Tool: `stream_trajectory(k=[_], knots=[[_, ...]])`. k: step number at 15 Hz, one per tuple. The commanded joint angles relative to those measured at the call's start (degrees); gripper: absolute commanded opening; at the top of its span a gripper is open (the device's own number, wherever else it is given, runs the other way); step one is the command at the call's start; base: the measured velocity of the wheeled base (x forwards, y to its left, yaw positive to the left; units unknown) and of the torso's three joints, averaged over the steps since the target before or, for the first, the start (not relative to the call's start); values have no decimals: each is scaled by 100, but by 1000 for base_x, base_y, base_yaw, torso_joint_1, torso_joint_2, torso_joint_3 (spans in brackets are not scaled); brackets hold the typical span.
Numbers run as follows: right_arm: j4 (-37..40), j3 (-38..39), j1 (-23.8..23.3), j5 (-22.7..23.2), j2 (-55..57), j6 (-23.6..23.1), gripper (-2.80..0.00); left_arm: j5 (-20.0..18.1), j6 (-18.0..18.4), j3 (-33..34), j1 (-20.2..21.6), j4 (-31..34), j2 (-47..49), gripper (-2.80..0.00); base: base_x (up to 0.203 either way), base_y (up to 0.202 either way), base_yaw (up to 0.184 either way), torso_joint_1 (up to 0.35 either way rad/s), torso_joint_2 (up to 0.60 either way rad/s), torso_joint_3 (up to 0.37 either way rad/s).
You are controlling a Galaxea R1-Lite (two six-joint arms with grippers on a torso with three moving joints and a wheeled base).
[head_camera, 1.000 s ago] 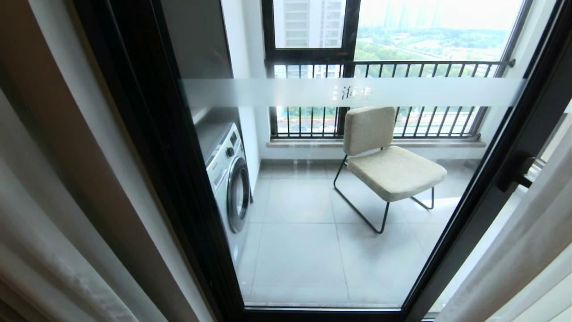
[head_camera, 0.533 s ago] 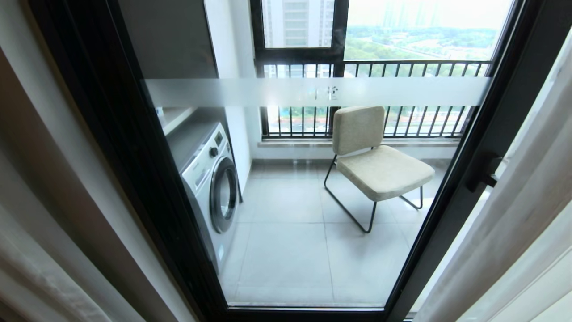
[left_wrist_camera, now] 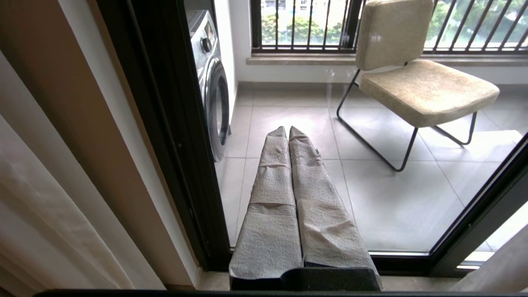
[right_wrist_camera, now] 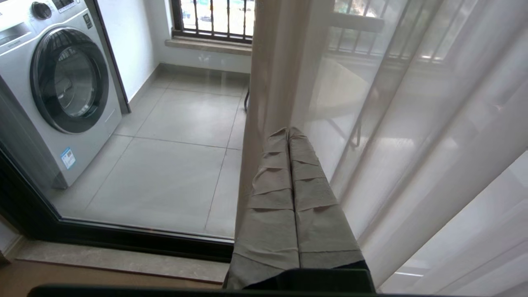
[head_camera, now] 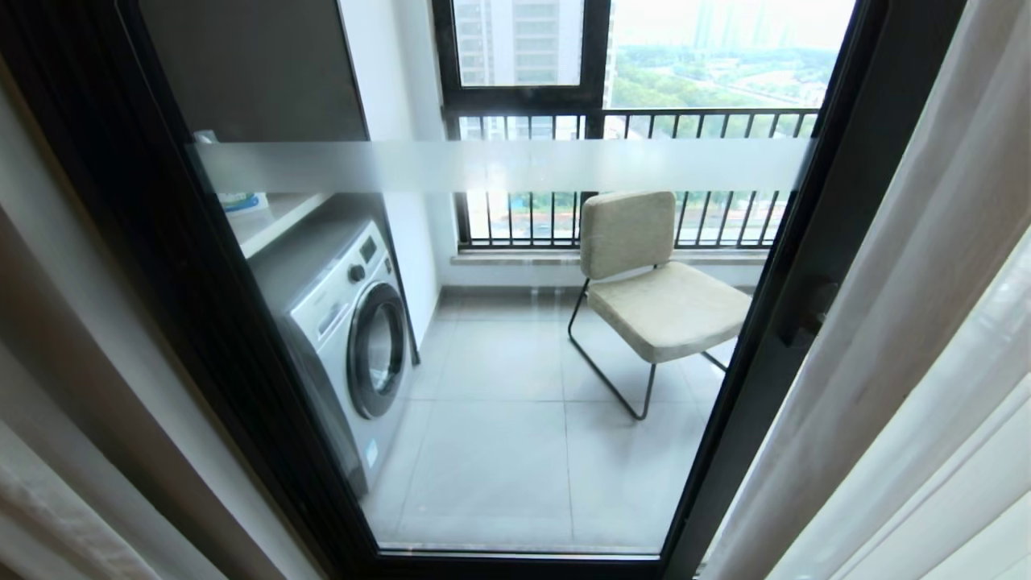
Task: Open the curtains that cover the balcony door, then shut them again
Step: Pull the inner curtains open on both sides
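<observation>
The balcony door (head_camera: 515,165) fills the head view: clear glass in a thick black frame, crossed by a frosted white band. White sheer curtains (head_camera: 926,322) hang gathered at its right, and pale curtain folds (head_camera: 32,515) show at the lower left. Neither gripper appears in the head view. In the left wrist view my left gripper (left_wrist_camera: 288,130), its fingers wrapped in grey paper, is shut and empty, pointing at the door glass (left_wrist_camera: 371,198). My right gripper (right_wrist_camera: 288,131) is also shut and empty, its tips right at the edge of the sheer curtain (right_wrist_camera: 412,123); contact is unclear.
Behind the glass, on the tiled balcony, stand a washing machine (head_camera: 346,322) on the left and a beige chair (head_camera: 652,298) on black metal legs. A barred window railing (head_camera: 628,121) runs along the back. A black handle (head_camera: 805,310) sits on the door's right frame.
The whole head view has shifted: door, washer and chair have slid left in the picture, and the right sheer curtain takes up more of it. So the camera moved, not the things.
</observation>
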Motion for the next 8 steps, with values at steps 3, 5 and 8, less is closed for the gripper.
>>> stream_trajectory(k=[3, 5, 8], knots=[[2, 2, 0, 9, -2, -14, -280, 3, 6, 0, 1, 4, -2, -280, 0, -190, 4, 0, 2, 1], [2, 2, 0, 9, -2, -5, -280, 1, 6, 0, 1, 4, -2, -280, 0, -193, 4, 2, 2, 3], [2, 2, 0, 9, -2, -5, -280, 3, -2, 0, 1, 4, -2, -280, 0, -186, 0, 1, 2, 3]])
